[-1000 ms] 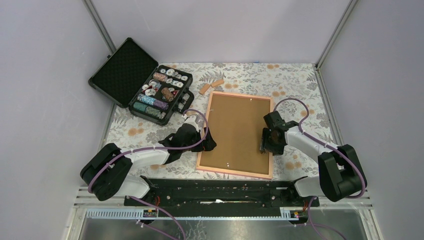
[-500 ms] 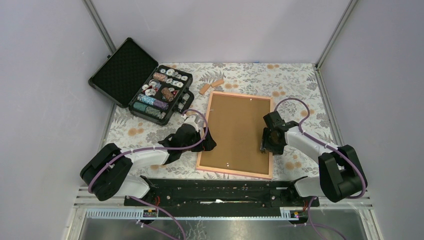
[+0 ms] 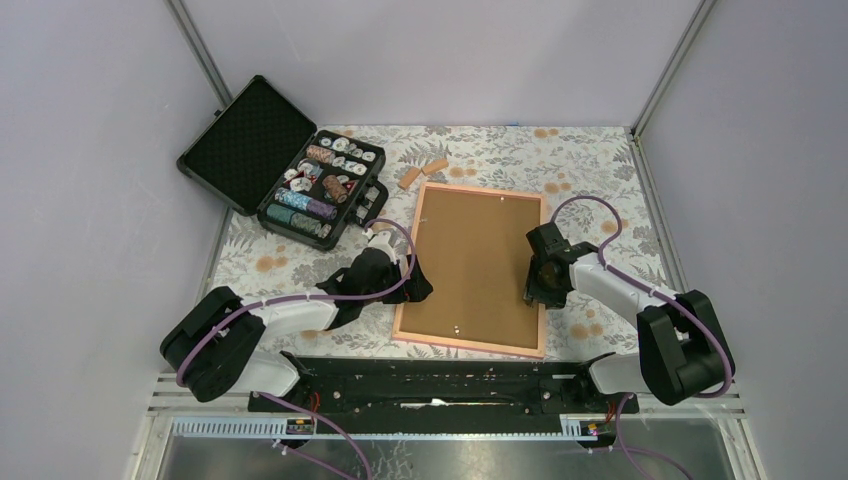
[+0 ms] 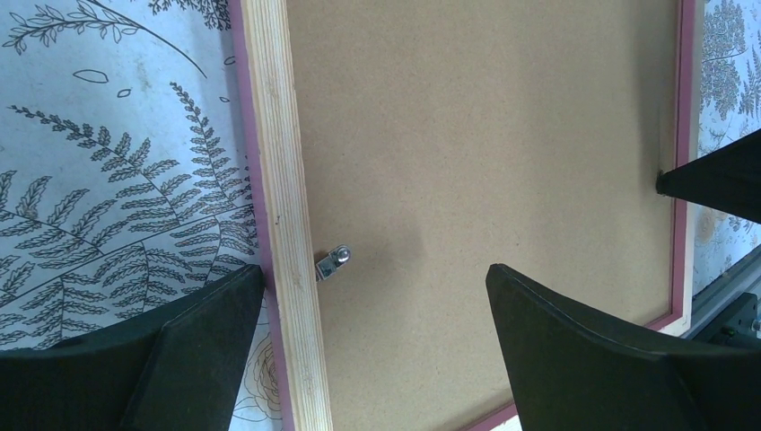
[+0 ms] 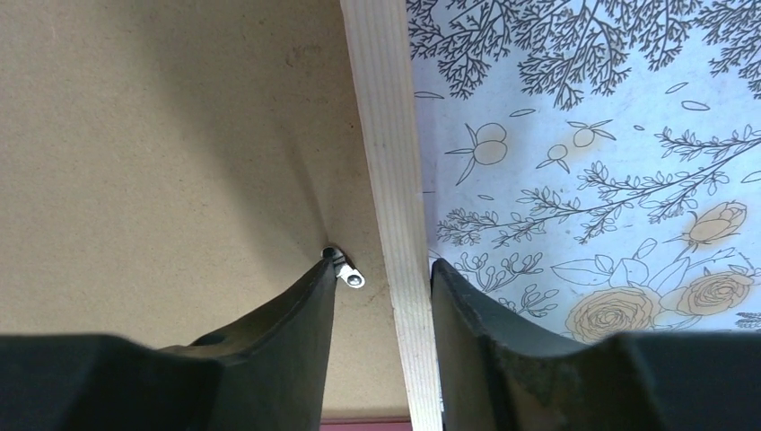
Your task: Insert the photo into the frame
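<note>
1. top external: frame (image 3: 470,347) lies flat, back up, mid-table on the floral cloth (image 3: 300,255), with the brown board (image 3: 475,265) filling it. left gripper (image 3: 418,285) sits at its left rail, right gripper (image 3: 535,290) at its right rail. open case (image 3: 250,140) far left; wooden blocks (image 3: 410,178) just beyond the frame.
2. left wrist: left gripper (image 4: 375,274) fingers (image 4: 206,332) spread wide, one outside the frame (image 4: 287,206) rail, one over the board (image 4: 485,135); left-rail clip (image 4: 332,263) lies between them.
3. right wrist: right gripper (image 5: 381,265) fingers (image 5: 269,341) part-spread astride the frame (image 5: 390,135) rail, not pinching; inner tip touches the right-rail clip (image 5: 348,274).
</note>
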